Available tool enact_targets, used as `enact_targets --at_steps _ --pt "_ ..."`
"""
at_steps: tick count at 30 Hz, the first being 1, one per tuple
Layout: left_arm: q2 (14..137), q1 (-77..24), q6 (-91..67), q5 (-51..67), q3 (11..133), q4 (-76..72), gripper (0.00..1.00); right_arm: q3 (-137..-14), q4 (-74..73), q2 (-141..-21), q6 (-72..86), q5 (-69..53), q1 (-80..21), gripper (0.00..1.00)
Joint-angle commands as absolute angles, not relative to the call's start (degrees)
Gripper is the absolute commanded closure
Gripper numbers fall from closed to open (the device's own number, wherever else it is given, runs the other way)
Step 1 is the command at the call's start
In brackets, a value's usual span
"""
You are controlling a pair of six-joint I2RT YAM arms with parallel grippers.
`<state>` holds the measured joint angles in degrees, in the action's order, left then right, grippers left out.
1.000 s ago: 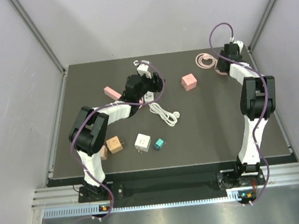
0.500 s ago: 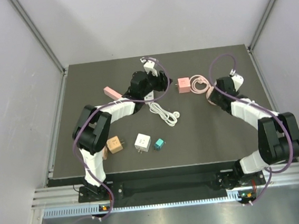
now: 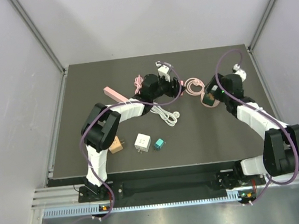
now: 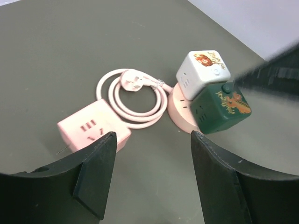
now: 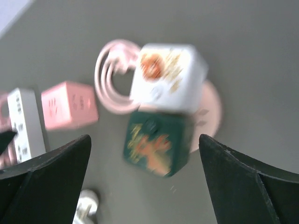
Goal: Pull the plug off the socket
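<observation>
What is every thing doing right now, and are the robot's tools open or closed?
White cube: seated on the pink round base.
Green cube: seated on that same base, not pulled off.
Pink cable: coiled, plug end lying loose.
Pink cube: resting flat beside the coil.
Left tool: open, empty.
Right tool: open, empty.

Lab test cell: grey panel walls, alu frame.

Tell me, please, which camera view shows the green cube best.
Left wrist view: the green cube is sharp and large, touching the white cube. The right wrist view shows it blurred; the top view, only as a tiny speck.
</observation>
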<state>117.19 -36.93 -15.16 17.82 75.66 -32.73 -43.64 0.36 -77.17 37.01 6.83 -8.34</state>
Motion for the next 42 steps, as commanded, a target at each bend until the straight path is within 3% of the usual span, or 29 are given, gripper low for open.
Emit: enact_targets --at_steps 1,5,12,14,22,26,29,31,42 --pt "118.4 -39.3 -12.1 18.9 79.1 -34.7 0.3 -46.1 6.1 -73.5 33.9 6.1 -1.8 0.04" --pt "120.8 -44.9 -9.0 11.0 81.8 -33.6 0.3 -50.1 11.7 -77.4 33.6 -4.5 6.7 0.11" --pt "124.3 -53.2 -2.9 -2.3 87.6 -29.1 0.25 -47.0 26.3 -85.2 32.2 -20.6 9.3 0.32" --pt "126.0 -54.1 -3.9 -2.7 91.2 -25.9 0.24 -44.6 32.1 -87.9 34.2 -24.9 10.6 0.46" --pt "132.5 -56.5 -6.6 -6.8 102.1 -19.6 0.17 -41.7 40.8 -91.3 38.3 -31.5 13.9 0.63" --pt "134.5 -57.8 -4.3 -10.6 105.9 -18.0 0.16 -40.7 43.9 -93.4 40.0 -34.4 14.4 0.67" --pt "136.4 -58.4 -2.6 -11.9 109.0 -15.7 0.07 -40.3 47.9 -95.4 42.3 -36.5 14.9 0.67" --pt "138.2 -58.4 -2.5 -12.0 111.3 -13.1 0.06 -39.9 51.3 -96.4 44.3 -37.7 15.2 0.68" --pt "140.1 -58.8 -4.1 -14.4 113.2 -11.4 0.11 -39.6 53.1 -97.2 44.1 -38.8 15.6 0.68"
